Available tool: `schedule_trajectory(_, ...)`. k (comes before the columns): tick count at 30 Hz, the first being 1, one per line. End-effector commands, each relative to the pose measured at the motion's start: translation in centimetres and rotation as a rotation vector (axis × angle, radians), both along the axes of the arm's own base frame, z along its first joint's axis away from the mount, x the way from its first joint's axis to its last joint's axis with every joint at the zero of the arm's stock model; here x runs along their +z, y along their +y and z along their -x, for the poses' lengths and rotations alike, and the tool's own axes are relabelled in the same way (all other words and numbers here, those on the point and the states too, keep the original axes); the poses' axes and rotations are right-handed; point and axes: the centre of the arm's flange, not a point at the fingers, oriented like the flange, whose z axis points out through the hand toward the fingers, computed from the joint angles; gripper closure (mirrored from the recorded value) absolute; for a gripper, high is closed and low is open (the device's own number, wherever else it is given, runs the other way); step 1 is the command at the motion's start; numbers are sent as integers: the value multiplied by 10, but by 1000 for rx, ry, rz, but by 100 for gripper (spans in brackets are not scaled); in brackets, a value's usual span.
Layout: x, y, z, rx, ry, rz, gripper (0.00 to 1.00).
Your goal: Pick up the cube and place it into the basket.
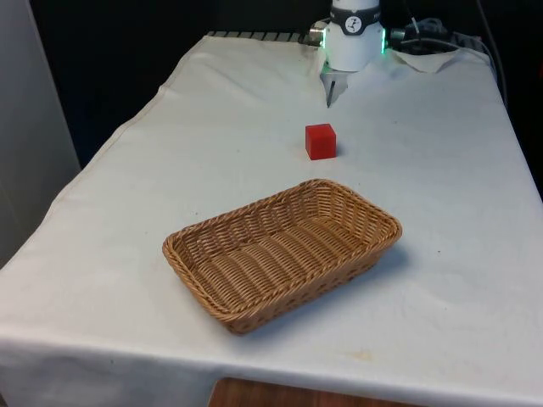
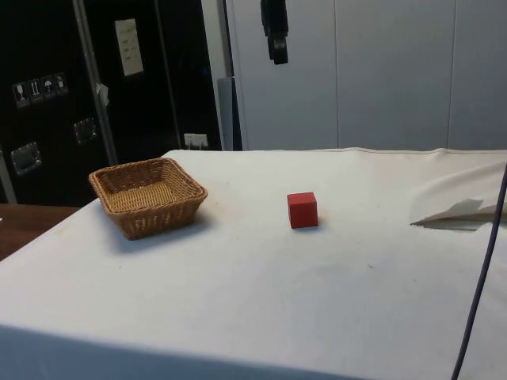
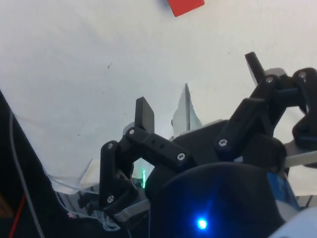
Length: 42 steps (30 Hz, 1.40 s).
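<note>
A small red cube [image 1: 321, 141] [image 2: 302, 210] rests on the white cloth between the robot's base and the basket. The woven wicker basket [image 1: 246, 209] [image 2: 158, 215] stands empty, nearer the front edge of the table and towards the front view's left of the cube. My gripper [image 2: 276, 57] hangs high above the table, well clear of both. In the wrist view the gripper [image 3: 200, 89] is open, its two black fingers [image 3: 145, 114] spread wide with nothing between them, and the cube [image 3: 184, 6] lies far below.
A raised fold of the cloth [image 2: 458, 214] [image 1: 333, 85] sits close to the robot's base [image 1: 352, 38]. A dark cable [image 2: 483, 277] hangs across the side view's right edge. Open cloth surrounds the cube and the basket.
</note>
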Motion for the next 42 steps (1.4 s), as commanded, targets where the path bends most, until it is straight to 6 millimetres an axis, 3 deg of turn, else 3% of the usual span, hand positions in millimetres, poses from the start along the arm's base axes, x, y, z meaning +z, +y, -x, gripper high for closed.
schedule_trajectory(1,0,-2,3,1,-11,9,0)
schedule_trajectory(18,-8,-5,14,10,-14,63,0)
schedule_trajectory(42,-20,-6,16,13,1,31,0)
